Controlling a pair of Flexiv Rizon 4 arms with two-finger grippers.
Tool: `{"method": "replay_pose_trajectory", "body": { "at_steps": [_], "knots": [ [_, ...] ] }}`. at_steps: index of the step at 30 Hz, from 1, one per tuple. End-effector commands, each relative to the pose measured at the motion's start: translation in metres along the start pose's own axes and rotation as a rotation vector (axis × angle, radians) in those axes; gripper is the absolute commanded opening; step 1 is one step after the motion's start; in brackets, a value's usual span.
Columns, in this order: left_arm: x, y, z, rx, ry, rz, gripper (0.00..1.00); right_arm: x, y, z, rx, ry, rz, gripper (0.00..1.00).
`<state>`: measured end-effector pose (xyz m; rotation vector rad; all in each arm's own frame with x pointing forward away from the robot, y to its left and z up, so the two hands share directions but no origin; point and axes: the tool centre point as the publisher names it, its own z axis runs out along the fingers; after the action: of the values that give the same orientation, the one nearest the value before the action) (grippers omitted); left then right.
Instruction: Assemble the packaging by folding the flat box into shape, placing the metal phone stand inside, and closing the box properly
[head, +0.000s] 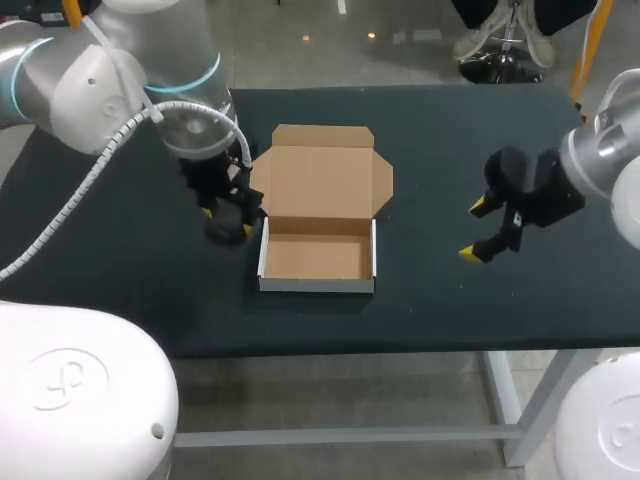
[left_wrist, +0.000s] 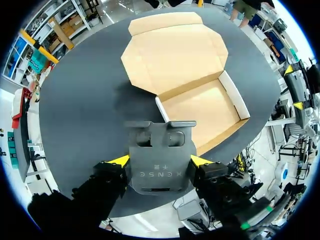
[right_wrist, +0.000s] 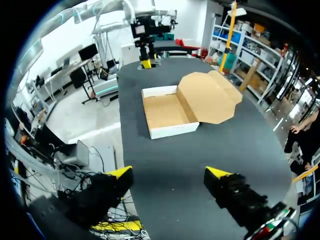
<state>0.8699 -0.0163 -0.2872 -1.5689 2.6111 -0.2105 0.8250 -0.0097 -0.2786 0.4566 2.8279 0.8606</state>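
Stand (left_wrist: 160, 145) in L tool (left_wrist: 160, 160), nr box (left_wrist: 161, 108)

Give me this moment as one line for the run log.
box: folded, lid open, empty | left tool: shut on phone stand, beside box | right tool: open, empty
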Motion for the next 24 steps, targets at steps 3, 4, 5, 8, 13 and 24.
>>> {"method": "replay_pose_trajectory", "body": {
  "at_steps": [3, 4, 5, 8, 13, 24],
  "knots": [
    [0.015, -0.015, 0.011, -0.013, -0.010, 0.004, 0.00, 0.000, -0.001, -0.002, -0.005, 0.006, -0.002, 1.00],
    [0.018, -0.016, 0.012, -0.014, -0.008, 0.009, 0.00, 0.000, -0.001, -0.002, -0.005, 0.006, -0.002, 1.00],
    [0.020, -0.017, 0.013, -0.014, -0.006, 0.012, 0.00, 0.000, -0.001, -0.002, -0.005, 0.006, -0.002, 1.00],
    [0.028, -0.024, 0.017, -0.015, 0.001, 0.018, 0.00, 0.000, -0.001, -0.002, -0.005, 0.006, -0.002, 1.00],
    [0.040, -0.033, 0.023, -0.012, 0.004, 0.031, 0.00, 0.000, -0.001, -0.002, -0.005, 0.006, -0.002, 1.00],
    [0.063, -0.056, 0.045, -0.027, 0.032, 0.040, 0.00, 0.000, -0.001, -0.002, -0.005, 0.006, -0.002, 1.00]
  ]
}}
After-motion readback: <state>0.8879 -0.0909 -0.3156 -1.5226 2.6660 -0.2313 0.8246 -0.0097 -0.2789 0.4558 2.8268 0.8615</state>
